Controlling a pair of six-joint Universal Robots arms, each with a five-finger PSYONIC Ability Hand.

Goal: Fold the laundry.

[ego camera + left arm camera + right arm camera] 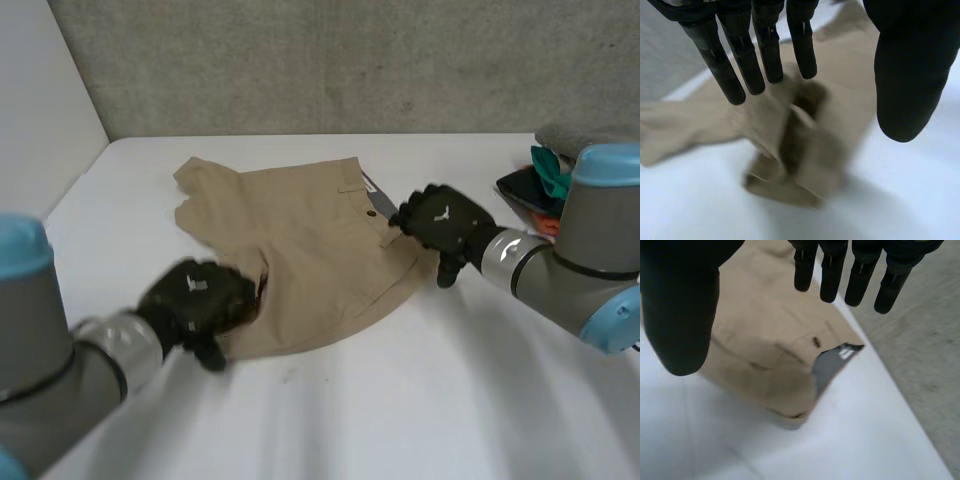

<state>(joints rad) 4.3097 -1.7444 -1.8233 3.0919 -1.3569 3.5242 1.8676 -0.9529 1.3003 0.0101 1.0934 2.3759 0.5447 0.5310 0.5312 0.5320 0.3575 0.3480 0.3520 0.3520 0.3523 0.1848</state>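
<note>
You had the tan shorts (300,250) lying spread out near the middle of the white counter (420,400), with the waistband toward 3 o'clock and the legs running off toward 9 and 10 o'clock. Your left hand (195,300) sat at the 7 o'clock edge of the shorts, by a leg opening where the cloth was bunched and showed a dark fold. In the left wrist view its fingers (765,50) were straight and spread, the thumb (910,75) stood well apart from them, and nothing was caught between them. The rumpled leg of the shorts (805,150) lay just beyond the fingertips, though you could not have told whether they touched it. Your right hand (445,225) was at the 3 o'clock edge of the shorts, over the waistband. In the right wrist view its fingers (860,275) were likewise straight, with the thumb (682,315) held wide of them, so that hand gripped nothing either. Under its palm the waistband corner (770,355) was turned back, showing a grey label (832,362) inside and a small dark button (815,342) near it. A pile of clothes (545,175) in teal, grey, black and orange lay at 2 o'clock on the counter, well apart from the shorts.
</note>
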